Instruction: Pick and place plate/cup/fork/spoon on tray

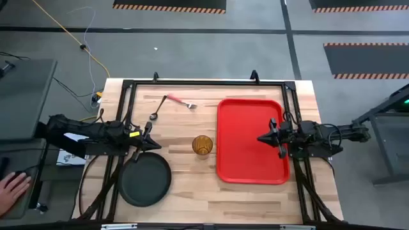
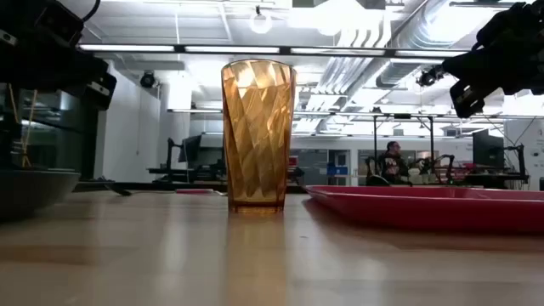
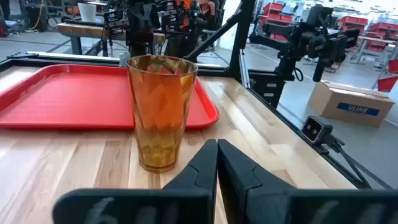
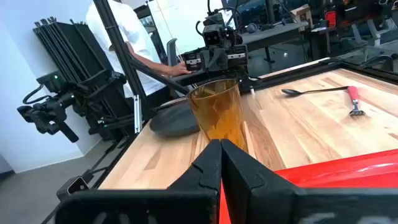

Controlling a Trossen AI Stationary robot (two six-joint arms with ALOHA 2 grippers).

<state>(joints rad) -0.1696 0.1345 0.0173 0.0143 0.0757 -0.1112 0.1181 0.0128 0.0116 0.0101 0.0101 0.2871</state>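
Note:
The amber cup (image 1: pixel 202 145) stands upright on the table between the dark plate (image 1: pixel 146 180) and the red tray (image 1: pixel 250 160). It also shows in the low view (image 2: pixel 257 136). The fork (image 1: pixel 181 101), with its pink-red handle, and the grey spoon (image 1: pixel 158 110) lie on the table at the far side. My left gripper (image 1: pixel 157 143) is shut and empty, left of the cup and above the plate's far edge. My right gripper (image 1: pixel 259 137) is shut and empty, hovering over the tray and pointing at the cup.
A black frame (image 1: pixel 204 83) runs around the table's edges. A person's hand (image 1: pixel 9 188) rests off the table at the left, and a person in a white shirt (image 4: pixel 124 37) stands beyond the left side. Bare wood lies between cup and plate.

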